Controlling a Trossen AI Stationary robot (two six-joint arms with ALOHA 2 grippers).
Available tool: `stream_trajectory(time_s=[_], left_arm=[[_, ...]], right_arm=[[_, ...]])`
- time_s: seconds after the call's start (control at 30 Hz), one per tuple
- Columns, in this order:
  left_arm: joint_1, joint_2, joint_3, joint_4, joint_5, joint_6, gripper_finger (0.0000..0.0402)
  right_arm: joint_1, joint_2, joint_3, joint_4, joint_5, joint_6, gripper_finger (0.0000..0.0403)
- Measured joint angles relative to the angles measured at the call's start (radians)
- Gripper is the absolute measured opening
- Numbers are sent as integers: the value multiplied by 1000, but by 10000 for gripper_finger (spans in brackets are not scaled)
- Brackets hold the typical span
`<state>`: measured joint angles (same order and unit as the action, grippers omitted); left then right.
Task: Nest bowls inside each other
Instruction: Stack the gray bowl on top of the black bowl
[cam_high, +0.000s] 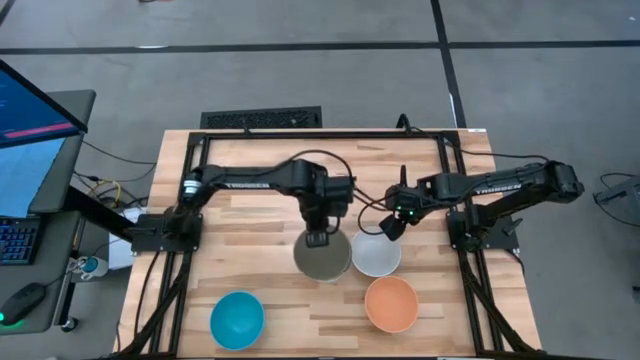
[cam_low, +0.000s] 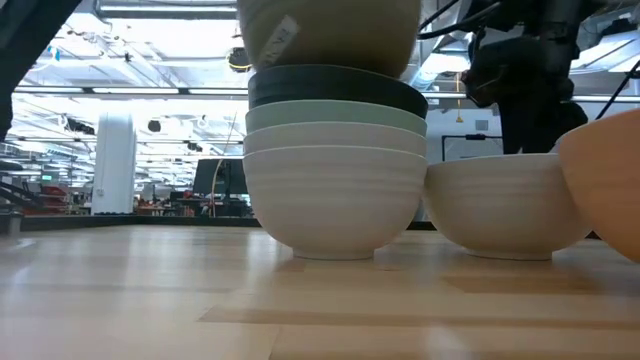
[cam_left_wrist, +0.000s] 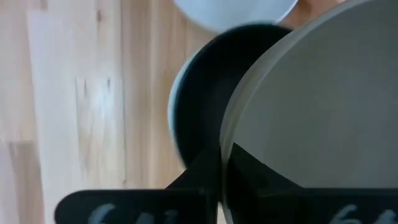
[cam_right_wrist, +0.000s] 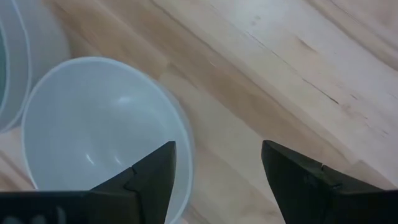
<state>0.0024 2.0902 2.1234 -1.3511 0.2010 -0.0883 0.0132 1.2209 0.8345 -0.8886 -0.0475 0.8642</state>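
Observation:
The olive-grey bowl (cam_high: 322, 257) is in my left gripper (cam_high: 320, 238), over a stack at the table's middle. In the low view the stack has a white bowl (cam_low: 335, 205) on the table, a second white rim, a mint green bowl (cam_low: 335, 116) and a black bowl (cam_low: 335, 88), with the olive-grey bowl (cam_low: 330, 35) on top. My right gripper (cam_right_wrist: 217, 168) is open above the far rim of a single white bowl (cam_right_wrist: 99, 124), touching nothing. A turquoise bowl (cam_high: 237, 319) and an orange bowl (cam_high: 391, 304) stand near the near edge. My left gripper holds the olive-grey bowl by its far rim (cam_left_wrist: 225, 163), one finger inside and one finger (cam_left_wrist: 199, 177) outside the wall, coming from above. The bowl's base dips behind the black bowl's rim (cam_low: 330, 72); whether it rests there I cannot tell.
The single white bowl (cam_high: 376, 254) sits close beside the stack on its right, with the orange bowl (cam_low: 605, 180) just nearer. Bare wood lies left of the stack and toward the far edge. A black frame (cam_high: 320, 133) borders the table.

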Motion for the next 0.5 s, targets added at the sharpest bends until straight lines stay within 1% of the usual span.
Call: stream_trajectory(time_s=[0.17,0.37,0.5], left_arm=[[-1,29,2,25,-2,-11,0],[-1,75,0,26,-44,-27,1],[-3,73,0,23,-169,-29,15]], right_arm=[[16,0,0,0,-3,-10,260],[18,0,-1,3,0,-25,260],[19,-1,-1,1,-15,-24,260]])
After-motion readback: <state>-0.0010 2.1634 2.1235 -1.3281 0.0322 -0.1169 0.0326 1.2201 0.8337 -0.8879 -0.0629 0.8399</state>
